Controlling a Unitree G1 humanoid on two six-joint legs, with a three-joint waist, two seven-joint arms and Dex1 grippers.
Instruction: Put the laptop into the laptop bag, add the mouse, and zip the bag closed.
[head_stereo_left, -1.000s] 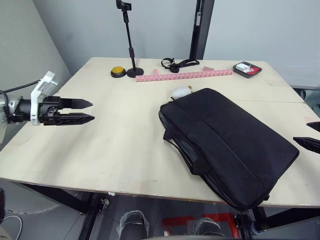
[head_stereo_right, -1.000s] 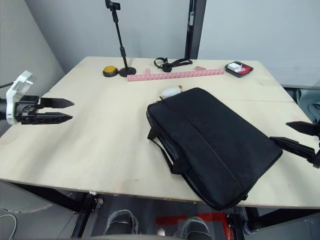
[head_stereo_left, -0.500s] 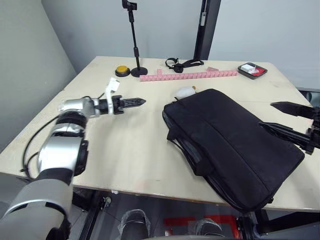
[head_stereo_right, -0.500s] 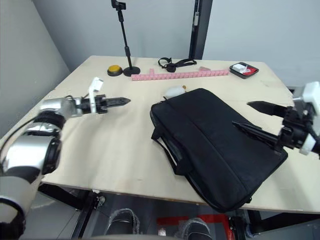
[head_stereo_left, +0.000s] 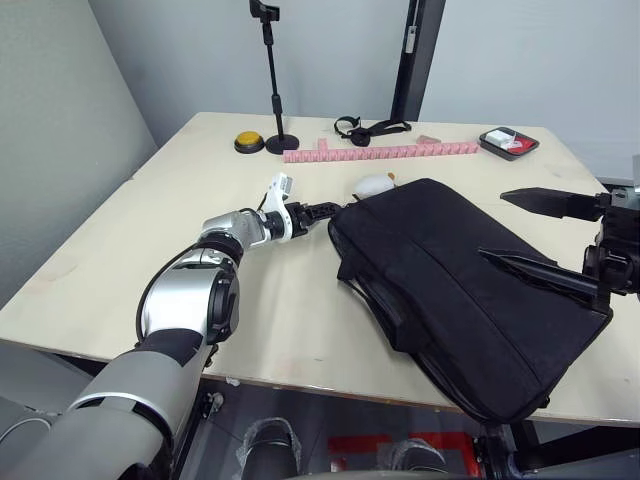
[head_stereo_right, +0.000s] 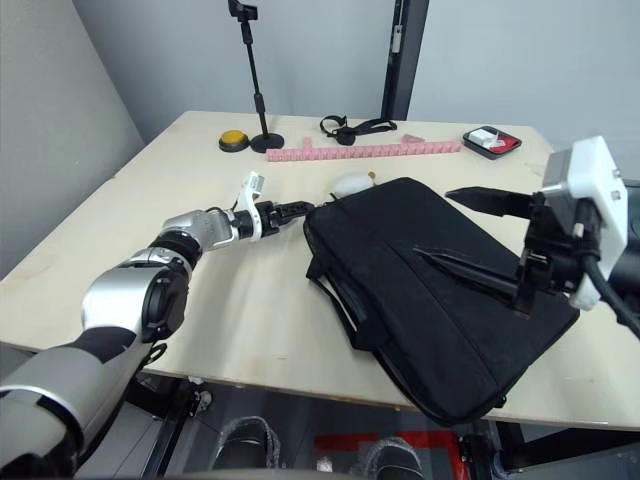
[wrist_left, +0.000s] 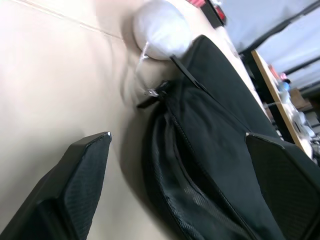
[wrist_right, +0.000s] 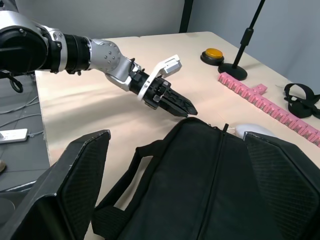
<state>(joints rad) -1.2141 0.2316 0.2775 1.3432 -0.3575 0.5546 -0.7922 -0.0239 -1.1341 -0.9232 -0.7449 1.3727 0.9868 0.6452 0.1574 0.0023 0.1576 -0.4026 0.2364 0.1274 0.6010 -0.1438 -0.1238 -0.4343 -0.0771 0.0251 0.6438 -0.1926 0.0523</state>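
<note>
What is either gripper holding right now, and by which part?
Nothing is held. The left gripper is open at the laptop bag's far left corner, by the zipper pull. The right gripper hangs open above the bag.

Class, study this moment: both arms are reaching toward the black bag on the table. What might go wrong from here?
1. The left end effector is open at the laptop bag corner by the zipper pull; it may miss the pull and just nudge the bag.
2. The white lumpy object sits against that corner and may get knocked.
3. The right end effector hovers open over the bag, not pinning it, so the bag may slide.
</note>
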